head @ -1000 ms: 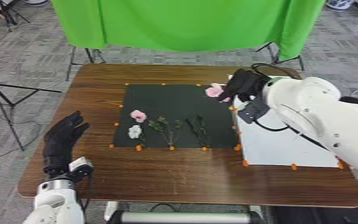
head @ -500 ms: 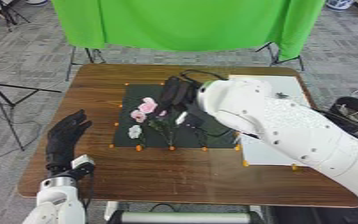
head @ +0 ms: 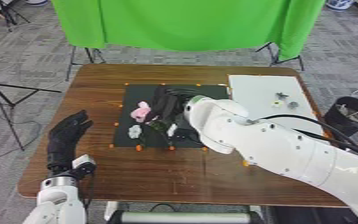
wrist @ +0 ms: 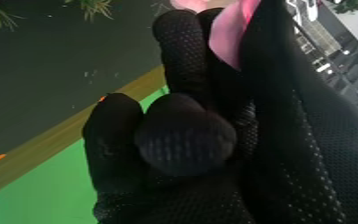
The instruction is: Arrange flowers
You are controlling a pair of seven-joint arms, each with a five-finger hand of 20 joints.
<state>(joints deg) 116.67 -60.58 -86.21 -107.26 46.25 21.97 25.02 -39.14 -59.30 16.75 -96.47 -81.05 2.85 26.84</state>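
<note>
Over the dark green mat (head: pixel 213 92) my right hand (head: pixel 165 106) is beside the pink flowers (head: pixel 141 111) on the mat's left part. In the right wrist view my right hand (wrist: pixel 184 135) has its fingers curled, with pink petals (wrist: pixel 229 34) between the glove's parts; the stem is hidden. Just below the pink flowers in the head view lies a white flower (head: pixel 135 131). Green sprigs (head: pixel 158 126) are partly covered by the right hand and arm. My left hand (head: pixel 66 137) stays over the table's left side, fingers extended and holding nothing.
A white board (head: pixel 262 86) with small flower pieces (head: pixel 282 95) lies right of the mat. Orange markers (head: pixel 139 147) line the mat's edge. A dark bin (head: pixel 350 114) stands beyond the brown table's (head: pixel 100 82) right edge.
From the white board, my right hand has moved left across the mat with a pink flower, then slightly farther left and down. The left hand has stayed put.
</note>
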